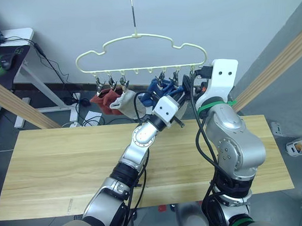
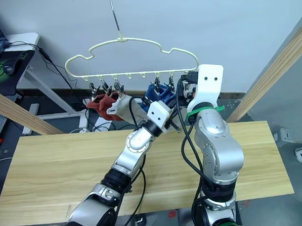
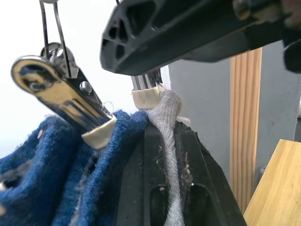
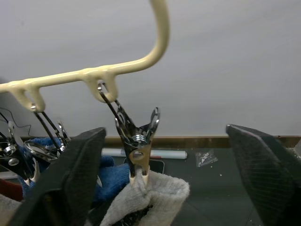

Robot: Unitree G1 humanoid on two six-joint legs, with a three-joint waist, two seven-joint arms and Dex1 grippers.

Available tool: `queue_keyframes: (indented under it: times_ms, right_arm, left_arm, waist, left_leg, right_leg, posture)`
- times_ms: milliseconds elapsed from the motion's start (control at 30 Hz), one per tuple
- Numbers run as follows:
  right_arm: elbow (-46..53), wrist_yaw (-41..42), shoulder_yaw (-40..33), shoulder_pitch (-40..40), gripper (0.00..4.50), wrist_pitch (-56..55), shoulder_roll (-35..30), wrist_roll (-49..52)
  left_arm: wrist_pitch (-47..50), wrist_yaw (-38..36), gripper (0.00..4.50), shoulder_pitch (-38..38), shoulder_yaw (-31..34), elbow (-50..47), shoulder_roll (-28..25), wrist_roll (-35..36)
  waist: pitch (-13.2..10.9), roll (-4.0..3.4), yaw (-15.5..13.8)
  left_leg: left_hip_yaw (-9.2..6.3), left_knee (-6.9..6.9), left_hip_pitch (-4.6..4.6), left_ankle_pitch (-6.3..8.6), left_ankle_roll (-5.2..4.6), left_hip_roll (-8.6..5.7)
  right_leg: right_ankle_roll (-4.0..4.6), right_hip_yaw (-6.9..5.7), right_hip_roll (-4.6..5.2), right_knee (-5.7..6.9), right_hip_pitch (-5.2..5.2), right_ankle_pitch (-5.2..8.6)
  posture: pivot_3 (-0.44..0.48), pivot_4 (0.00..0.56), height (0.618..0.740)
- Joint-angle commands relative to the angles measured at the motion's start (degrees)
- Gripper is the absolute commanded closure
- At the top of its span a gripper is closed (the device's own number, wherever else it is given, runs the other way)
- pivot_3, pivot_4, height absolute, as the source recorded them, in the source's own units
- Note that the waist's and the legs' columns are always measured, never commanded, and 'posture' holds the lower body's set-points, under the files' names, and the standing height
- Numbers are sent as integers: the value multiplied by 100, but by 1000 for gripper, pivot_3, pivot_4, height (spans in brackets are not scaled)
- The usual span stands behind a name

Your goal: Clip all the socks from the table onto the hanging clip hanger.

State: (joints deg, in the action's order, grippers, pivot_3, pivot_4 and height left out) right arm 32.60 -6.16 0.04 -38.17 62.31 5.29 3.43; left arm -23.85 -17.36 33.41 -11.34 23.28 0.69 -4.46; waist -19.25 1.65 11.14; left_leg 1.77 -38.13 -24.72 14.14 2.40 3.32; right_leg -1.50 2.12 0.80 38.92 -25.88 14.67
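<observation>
Hanger is hung above the table, with red, grey and blue socks clipped on, while another grey sock is pinched between left fingers at the end clip, straddled by wide-spread right fingers.

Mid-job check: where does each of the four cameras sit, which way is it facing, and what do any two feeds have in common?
Left eye and right eye: on the head, looking forward and down at the clip hanger and table; both arms show.
Left wrist: along the left gripper, shut on the grey sock.
Right wrist: along the open right gripper, facing the last clip.
Shared: both wrist views show that grey sock and the blue sock.
</observation>
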Motion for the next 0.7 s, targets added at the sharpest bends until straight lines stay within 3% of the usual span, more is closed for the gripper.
queue_keyframes:
  times_ms: [33,100,200,433,600,700]
  right_arm:
    - [457,164,14,145,303,-207,-103,99]
    - [513,239,16,207,303,-229,-162,126]
    - [542,405,31,262,260,-298,-327,175]
    - [797,804,-67,461,260,-405,-565,487]
    - [1143,1362,-291,813,260,-329,-1099,866]
    - [1317,1914,-518,1049,260,-361,-1673,1222]
  left_arm:
    - [115,-170,4500,-23,-103,-79,80,103]
    - [164,-158,4500,-18,-104,-63,160,116]
    - [315,-357,3723,-75,-134,-171,177,220]
    - [676,-702,1650,-296,-174,-601,100,408]
    - [1037,-905,56,-533,-128,-1063,-75,562]
    - [1345,-1109,21,-688,-103,-1425,-249,727]
  waist:
    - [0,0,3]
    - [0,0,7]
    - [0,0,10]
    - [2,0,8]
    - [18,3,2]
    - [33,7,-3]
  left_leg:
    - [0,0,0,0,0,0]
    - [1,0,0,0,0,0]
    - [0,-1,0,0,-1,-3]
    - [0,-1,1,-1,-1,-12]
    - [-12,-1,1,-3,-5,-55]
    - [-11,-2,1,-6,-10,-66]
  right_leg:
    - [0,-1,0,0,0,0]
    - [0,1,-1,1,0,0]
    - [0,2,0,2,0,0]
    - [0,1,-1,3,0,0]
    - [-1,2,14,6,0,0]
    - [-8,1,25,5,3,-3]
  posture:
    - [-301,300,735]
    - [-301,300,735]
    - [-296,296,735]
    - [-289,284,735]
    - [-277,275,735]
    - [-270,270,735]
